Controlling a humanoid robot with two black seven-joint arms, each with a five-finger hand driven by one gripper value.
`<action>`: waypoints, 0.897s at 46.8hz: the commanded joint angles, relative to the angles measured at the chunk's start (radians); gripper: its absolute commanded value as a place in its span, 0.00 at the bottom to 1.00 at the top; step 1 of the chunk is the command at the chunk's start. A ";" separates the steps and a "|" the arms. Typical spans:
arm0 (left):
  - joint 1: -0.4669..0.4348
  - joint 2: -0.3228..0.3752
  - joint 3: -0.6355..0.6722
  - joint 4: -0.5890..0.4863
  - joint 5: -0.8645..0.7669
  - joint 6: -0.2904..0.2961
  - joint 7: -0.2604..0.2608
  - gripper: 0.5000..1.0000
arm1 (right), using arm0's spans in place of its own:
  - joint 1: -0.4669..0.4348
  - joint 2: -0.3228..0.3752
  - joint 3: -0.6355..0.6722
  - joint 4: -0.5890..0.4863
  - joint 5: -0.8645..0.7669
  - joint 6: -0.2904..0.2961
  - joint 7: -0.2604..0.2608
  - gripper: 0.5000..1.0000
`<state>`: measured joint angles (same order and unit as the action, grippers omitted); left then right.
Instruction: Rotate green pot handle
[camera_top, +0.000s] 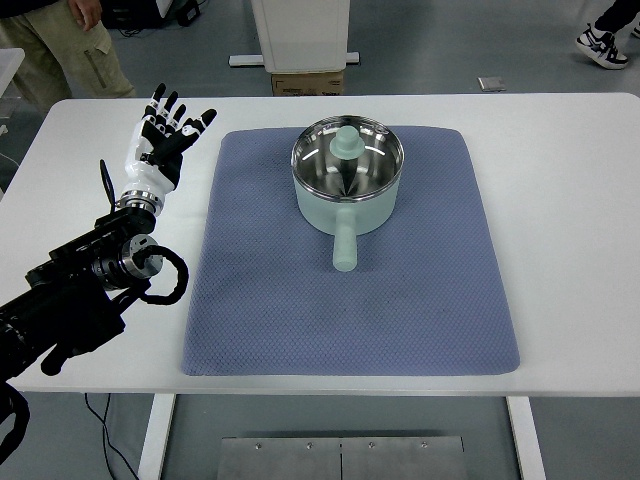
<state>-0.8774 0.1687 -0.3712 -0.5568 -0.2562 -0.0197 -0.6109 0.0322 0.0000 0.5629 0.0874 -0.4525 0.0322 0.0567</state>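
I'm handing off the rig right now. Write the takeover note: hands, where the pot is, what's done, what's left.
Left hand: open, fingers spread, above the bare table left of the blue mat, touching nothing.
Right arm: not in view.
Green pot: upright on the mat's far half. Its handle points at the near table edge.
Done: nothing visible; no hand is on the pot.
Left: reach the handle and rotate it.

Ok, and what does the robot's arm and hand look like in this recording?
Only the left arm shows. It is black and bulky, built of round jointed segments with a silver ring at the joint and a black cable looping out beside it. A white wrist piece leads to the robot hand, which has five black fingers with white patches partway along them.
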 joint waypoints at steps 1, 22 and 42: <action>0.000 0.002 0.000 0.000 0.000 0.001 0.000 1.00 | 0.000 0.000 0.000 0.000 0.000 0.000 0.000 1.00; -0.005 0.005 0.000 0.000 0.000 0.000 0.000 1.00 | 0.000 0.000 0.000 0.000 0.000 0.000 0.000 1.00; -0.003 0.040 0.000 -0.043 0.002 -0.009 0.000 1.00 | 0.000 0.000 0.000 0.000 0.000 0.000 0.000 1.00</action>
<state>-0.8807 0.2064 -0.3712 -0.5964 -0.2545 -0.0288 -0.6109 0.0322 0.0000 0.5629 0.0874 -0.4525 0.0322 0.0568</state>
